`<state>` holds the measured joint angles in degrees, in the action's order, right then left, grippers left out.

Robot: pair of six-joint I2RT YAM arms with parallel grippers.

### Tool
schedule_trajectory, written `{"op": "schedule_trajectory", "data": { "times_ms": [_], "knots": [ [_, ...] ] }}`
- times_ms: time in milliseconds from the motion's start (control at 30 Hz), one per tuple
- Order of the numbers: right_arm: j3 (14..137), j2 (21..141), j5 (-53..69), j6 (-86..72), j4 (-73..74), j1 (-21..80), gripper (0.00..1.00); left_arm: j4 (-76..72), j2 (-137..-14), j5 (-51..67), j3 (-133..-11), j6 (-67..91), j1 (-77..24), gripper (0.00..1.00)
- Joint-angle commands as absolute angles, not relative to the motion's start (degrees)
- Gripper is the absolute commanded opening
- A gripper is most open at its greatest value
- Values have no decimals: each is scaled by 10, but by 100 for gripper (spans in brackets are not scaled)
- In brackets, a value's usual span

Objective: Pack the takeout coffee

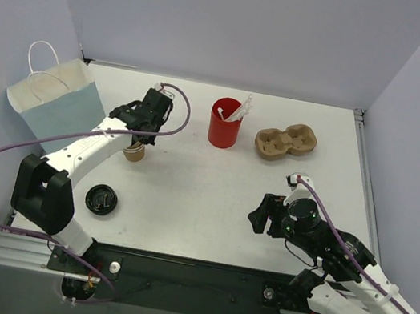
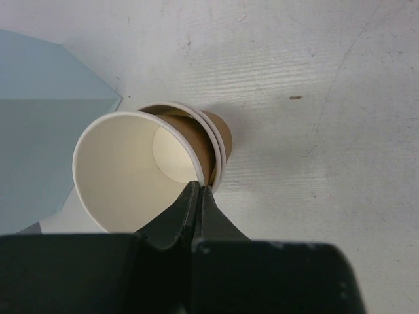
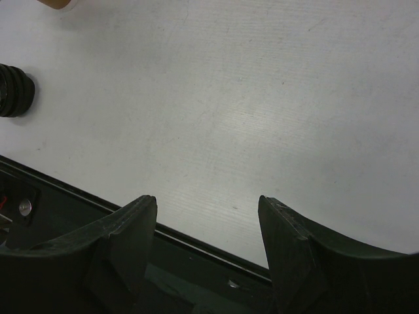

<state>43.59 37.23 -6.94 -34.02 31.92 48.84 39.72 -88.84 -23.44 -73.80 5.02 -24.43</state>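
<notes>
1. left gripper [image 2: 200, 191]: the jaws are pressed together, pinching the near rim wall of a paper cup [image 2: 121, 173] between the fingertips.
2. paper cup: kraft brown outside and cream inside, with no lid on it. it tilts so that its mouth faces the left wrist camera.
3. nested cups [image 2: 219, 134]: more kraft cups sit just behind the held one, and it is partly seated in them. their white rims show at its far edge. whether the stack rests on the table [image 2: 314, 118] cannot be told.
4. location: in the top view the cups are under the left gripper on the left half of the table, just beside the blue paper bag [image 1: 53, 101].
5. black lids [image 1: 101, 200]: these lie on the table near the left arm's base, well apart from the cups.
6. right gripper [image 3: 207, 204]: the jaws stand wide apart over bare table with nothing between them.
7. far side: a red cup [image 1: 223, 131] with white stirrers [image 1: 238, 112] stands near a moulded cup carrier [image 1: 286, 142].
</notes>
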Motion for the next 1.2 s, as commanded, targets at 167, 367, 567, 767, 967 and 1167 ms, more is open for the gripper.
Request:
{"op": "schedule_trajectory", "data": {
  "times_ms": [167, 367, 567, 767, 967, 1167],
  "knots": [
    [459, 368, -69, -336, 322, 490, 64, 450, -870, -344, -822, 41, -295, 0],
    [470, 360, -63, -335, 326, 491, 64, 506, -847, -293, -914, 59, -317, 0],
    [475, 319, -97, -358, 343, 491, 64, 526, -831, -221, -920, 122, -391, 0],
    [482, 259, -131, -372, 377, 491, 63, 488, -852, -254, -878, 185, -532, 0],
    [484, 227, -151, -376, 410, 491, 63, 461, -948, -306, -891, 225, -629, 0],
    [486, 217, -155, -377, 421, 490, 63, 468, -1050, -324, -929, 233, -664, 0]
  ]
}}
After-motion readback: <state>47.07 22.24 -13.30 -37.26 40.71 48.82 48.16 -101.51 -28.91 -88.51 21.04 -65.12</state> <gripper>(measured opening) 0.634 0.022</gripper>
